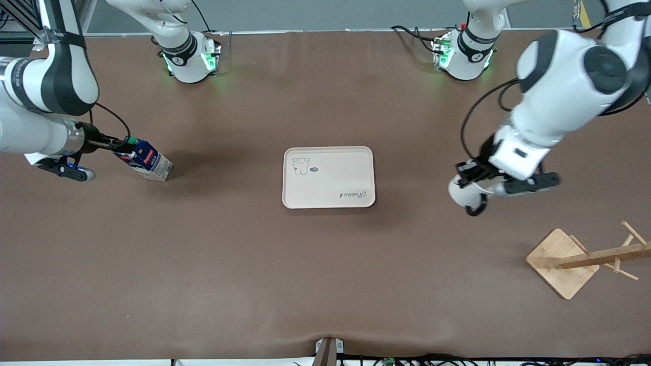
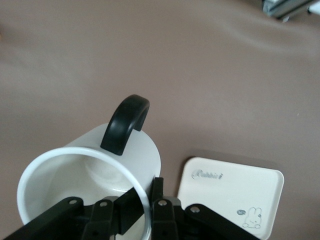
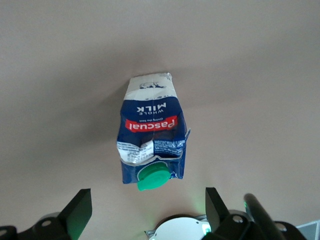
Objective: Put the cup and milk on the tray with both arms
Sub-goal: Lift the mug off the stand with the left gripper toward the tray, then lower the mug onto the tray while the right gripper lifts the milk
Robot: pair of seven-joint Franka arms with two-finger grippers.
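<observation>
The left gripper (image 2: pixel 142 212) is seen clamped on the rim of the small white ceramic mug with a black handle (image 2: pixel 95 175), held up over the table toward the left arm's end, well apart from the flat cream rectangular tray with rounded corners (image 1: pixel 329 177). The mug is judged stiff, smooth and breakable, so the rim pinch is best kept firm. The right gripper (image 3: pixel 145 207) is spread wide, just beside the green cap of the small dark blue milk carton with a red label (image 3: pixel 151 132), which stands upright on the brown table (image 1: pixel 325 284). The carton is judged light and crushable, best taken across its flat sides.
</observation>
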